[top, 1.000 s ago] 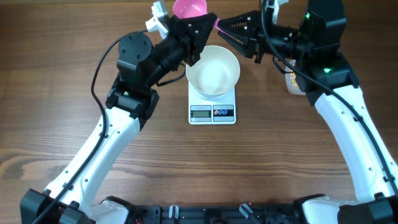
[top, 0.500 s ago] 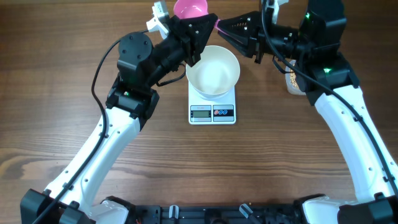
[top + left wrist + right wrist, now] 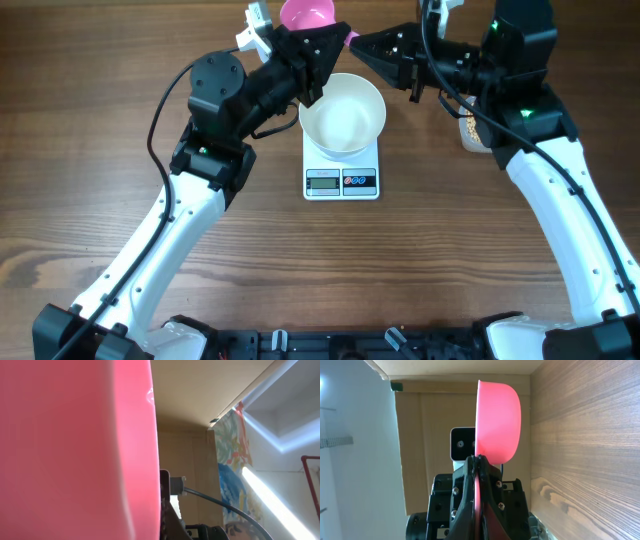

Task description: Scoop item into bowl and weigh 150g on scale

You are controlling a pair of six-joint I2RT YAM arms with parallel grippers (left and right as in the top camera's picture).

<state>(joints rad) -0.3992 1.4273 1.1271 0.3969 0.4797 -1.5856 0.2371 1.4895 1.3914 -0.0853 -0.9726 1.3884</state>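
Observation:
The white bowl (image 3: 343, 112) stands empty on the white scale (image 3: 341, 182) at mid-table. Behind the bowl, a pink scoop (image 3: 305, 13) is held in the air between both arms. My left gripper (image 3: 318, 40) is shut on it beside the cup, and pink plastic (image 3: 75, 450) fills the left half of the left wrist view. My right gripper (image 3: 358, 42) is shut on the thin pink handle. In the right wrist view the scoop's cup (image 3: 497, 415) stands edge-on above the right gripper (image 3: 478, 467). The beans (image 3: 468, 130) show only as a beige patch under the right arm.
The beans' clear container (image 3: 474, 140) sits right of the scale, mostly hidden by the right arm. Bare wooden table (image 3: 100, 200) spreads to the left and front. The scale's display and buttons face the front edge.
The right gripper's jaws have closed onto the scoop's handle. The left arm, bowl and scale have stayed in place.

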